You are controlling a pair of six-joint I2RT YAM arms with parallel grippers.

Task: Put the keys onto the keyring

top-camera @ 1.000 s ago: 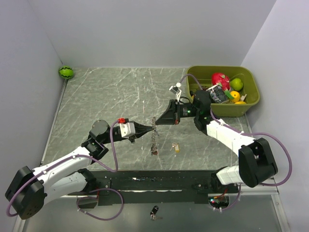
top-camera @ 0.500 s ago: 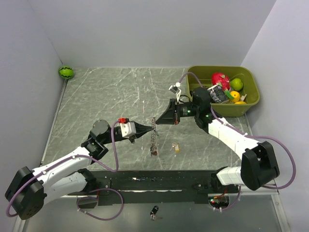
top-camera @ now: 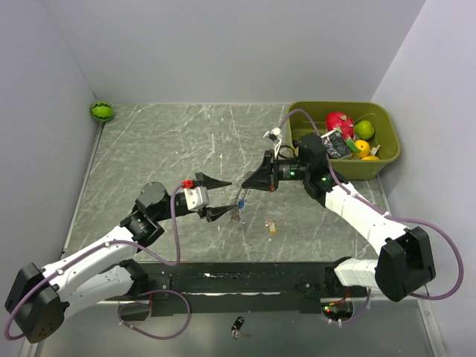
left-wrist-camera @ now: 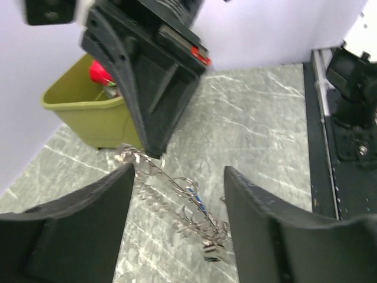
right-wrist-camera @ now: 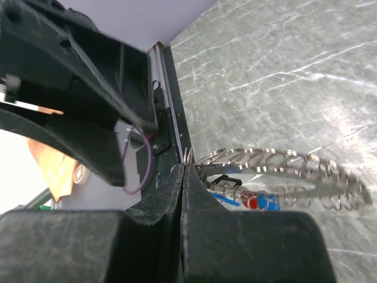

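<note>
My right gripper [top-camera: 245,184] is shut on the edge of the keyring [top-camera: 239,202], a wavy grey metal ring that hangs off its tip above the table. In the right wrist view the closed fingertips [right-wrist-camera: 184,172] pinch the keyring [right-wrist-camera: 285,160], and red and blue keys [right-wrist-camera: 259,202] dangle on it. Just left of the ring, my left gripper [top-camera: 219,197] is open and touches nothing. From the left wrist, the keyring [left-wrist-camera: 177,188] with a blue key [left-wrist-camera: 199,203] hangs between and beyond my left gripper's [left-wrist-camera: 179,174] spread fingers. A brass key [top-camera: 272,227] lies on the table.
An olive bin [top-camera: 388,149] of toy fruit stands at the back right, close behind the right arm. A small watermelon toy [top-camera: 102,111] sits in the far left corner. A black fob [top-camera: 237,325] lies below the table's front rail.
My left gripper has opened and let go of the keyring. The ring now hangs from the right gripper alone and has swung slightly.
</note>
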